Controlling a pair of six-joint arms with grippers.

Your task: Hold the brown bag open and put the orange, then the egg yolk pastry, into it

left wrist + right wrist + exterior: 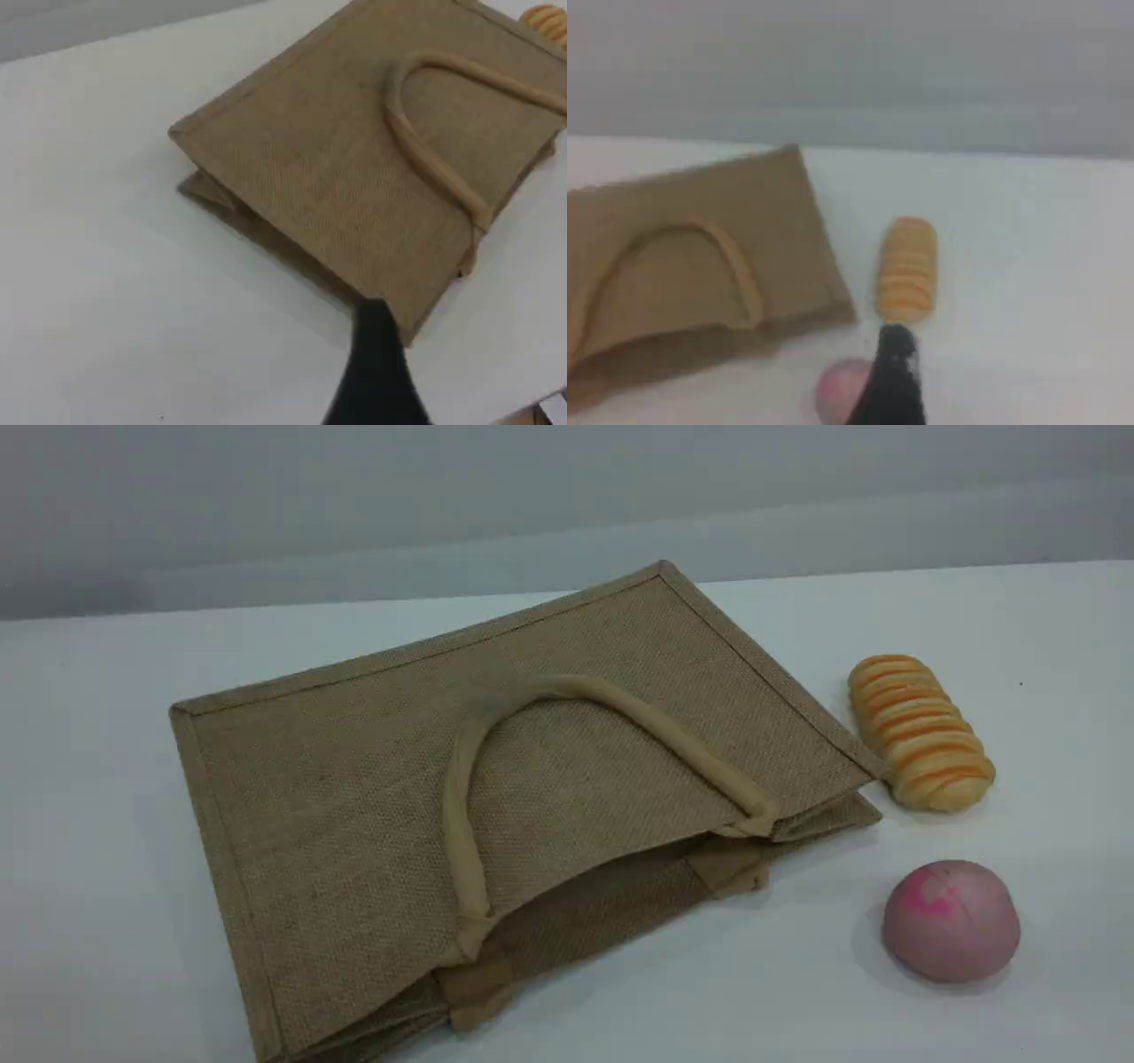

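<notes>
The brown bag (pixel 354 779) lies flat on the white table, its mouth slightly agape toward the near right. One beige handle (pixel 620 700) rests folded back on its top panel. The bag also shows in the left wrist view (pixel 337 177) and the right wrist view (pixel 673 212). The orange and the egg yolk pastry are out of view. Neither arm appears in the scene view. Only the left gripper's dark fingertip (pixel 376 354) shows, above the table near the bag's corner. The right gripper's fingertip (pixel 895 372) hangs over the table beside the bag's mouth. Neither gripper holds anything.
A long ridged orange-striped loaf (pixel 921 731) lies just right of the bag, also visible in the right wrist view (pixel 907 270). A pink dome-shaped bun (pixel 951 919) sits nearer the front right, partly behind the right fingertip (pixel 842 390). A grey wall runs behind the table.
</notes>
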